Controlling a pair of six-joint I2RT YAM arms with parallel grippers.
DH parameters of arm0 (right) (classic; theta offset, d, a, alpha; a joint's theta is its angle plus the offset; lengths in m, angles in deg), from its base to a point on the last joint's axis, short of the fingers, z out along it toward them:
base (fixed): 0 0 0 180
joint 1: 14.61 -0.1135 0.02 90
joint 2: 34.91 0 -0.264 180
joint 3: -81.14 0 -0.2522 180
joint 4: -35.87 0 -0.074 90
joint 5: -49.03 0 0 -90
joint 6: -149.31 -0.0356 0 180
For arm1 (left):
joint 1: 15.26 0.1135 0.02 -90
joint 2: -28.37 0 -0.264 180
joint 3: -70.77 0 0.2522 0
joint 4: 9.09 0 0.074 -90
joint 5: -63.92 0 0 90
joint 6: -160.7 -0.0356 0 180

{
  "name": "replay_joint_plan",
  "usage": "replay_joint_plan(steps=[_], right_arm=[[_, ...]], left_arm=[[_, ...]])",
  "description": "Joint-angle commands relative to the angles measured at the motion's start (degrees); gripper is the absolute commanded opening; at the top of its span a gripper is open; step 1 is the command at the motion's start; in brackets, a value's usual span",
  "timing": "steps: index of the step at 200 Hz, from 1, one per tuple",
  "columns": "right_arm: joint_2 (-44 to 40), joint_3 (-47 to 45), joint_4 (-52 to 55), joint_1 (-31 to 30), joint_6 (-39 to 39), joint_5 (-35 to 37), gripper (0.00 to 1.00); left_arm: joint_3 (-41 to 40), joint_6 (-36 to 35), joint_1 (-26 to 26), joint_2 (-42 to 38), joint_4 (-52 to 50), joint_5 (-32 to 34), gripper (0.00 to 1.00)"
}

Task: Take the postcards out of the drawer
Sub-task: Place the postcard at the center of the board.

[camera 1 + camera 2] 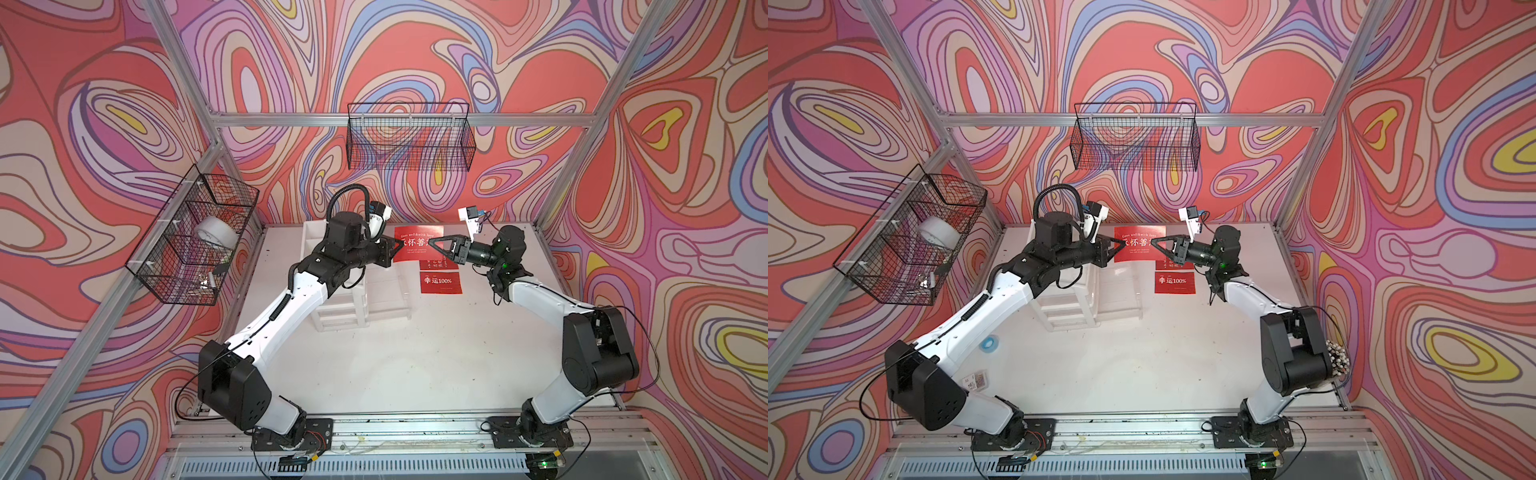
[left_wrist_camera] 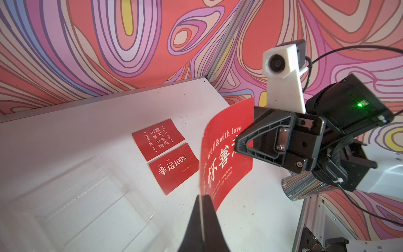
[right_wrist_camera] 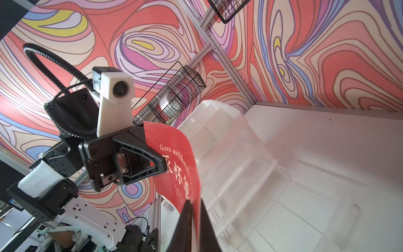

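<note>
Left fingers, right fingers both clamped on red postcard raised above bench. Two other postcards already lie beside clear drawer, seemingly empty. Remaining: lay last card down.

postcards: red, white lettering
walls: swirls of coral, lilac, blue, yellow, cream
table: white
wire baskets: black mesh
arms: white shells, black joints
drawer unit: white frame, clear drawer
frame rails: silver
</note>
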Motion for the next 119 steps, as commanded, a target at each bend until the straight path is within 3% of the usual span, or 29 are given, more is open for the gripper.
replay_joint_plan(steps=[1,53,119], right_arm=[[-1.11,0.94,3.55,-0.25,1.19,0.37,0.02],[-4.61,3.06,17.31,0.53,8.53,4.30,0.00],[-7.74,3.27,31.75,5.16,15.45,5.64,0.00]], left_arm=[[1.51,-0.93,-0.14,0.65,0.44,1.42,0.09],[1.83,-2.67,-0.09,-0.10,-2.19,4.47,0.27],[-0.09,-3.78,-0.09,-4.35,-4.07,10.84,0.31]])
